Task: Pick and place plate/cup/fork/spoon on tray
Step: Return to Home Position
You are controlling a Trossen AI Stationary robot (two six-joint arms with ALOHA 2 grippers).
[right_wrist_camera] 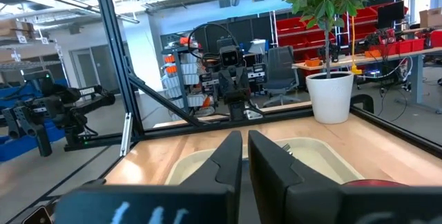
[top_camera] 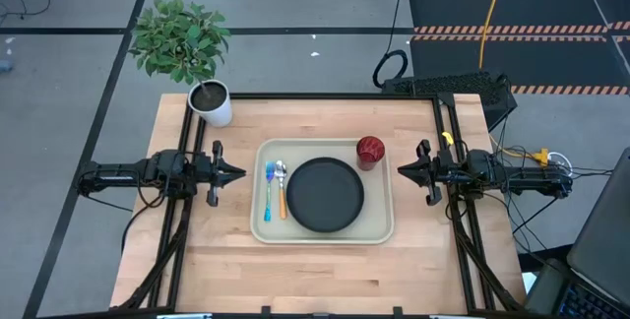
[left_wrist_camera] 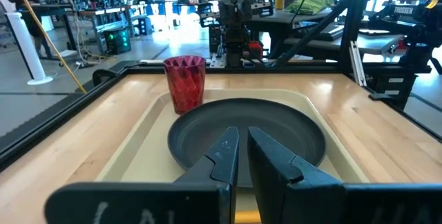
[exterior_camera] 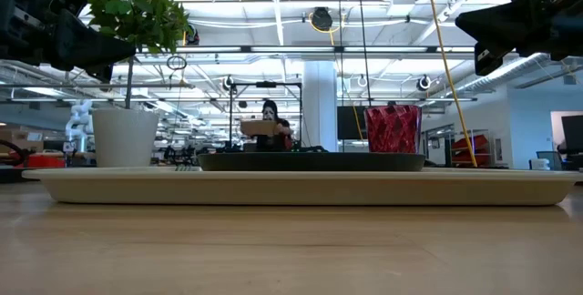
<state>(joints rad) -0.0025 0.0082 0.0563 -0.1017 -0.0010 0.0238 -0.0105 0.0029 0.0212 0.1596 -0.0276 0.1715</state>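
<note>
The beige tray (top_camera: 379, 228) lies in the middle of the table. On it rest the black plate (top_camera: 325, 193), the red cup (top_camera: 370, 150) upright at its far right corner, and the blue-handled fork (top_camera: 268, 189) and orange-handled spoon (top_camera: 283, 188) side by side along its left side. The cup (left_wrist_camera: 185, 82) and plate (left_wrist_camera: 276, 124) also show in the left wrist view. My left gripper (top_camera: 239, 172) hovers left of the tray, shut and empty. My right gripper (top_camera: 402, 170) hovers right of the tray, shut and empty.
A white pot with a green plant (top_camera: 211, 102) stands at the table's far left corner. Bare wood (top_camera: 325, 280) lies between the tray and the near edge. Dark frame rails (top_camera: 448, 132) run along the table's sides.
</note>
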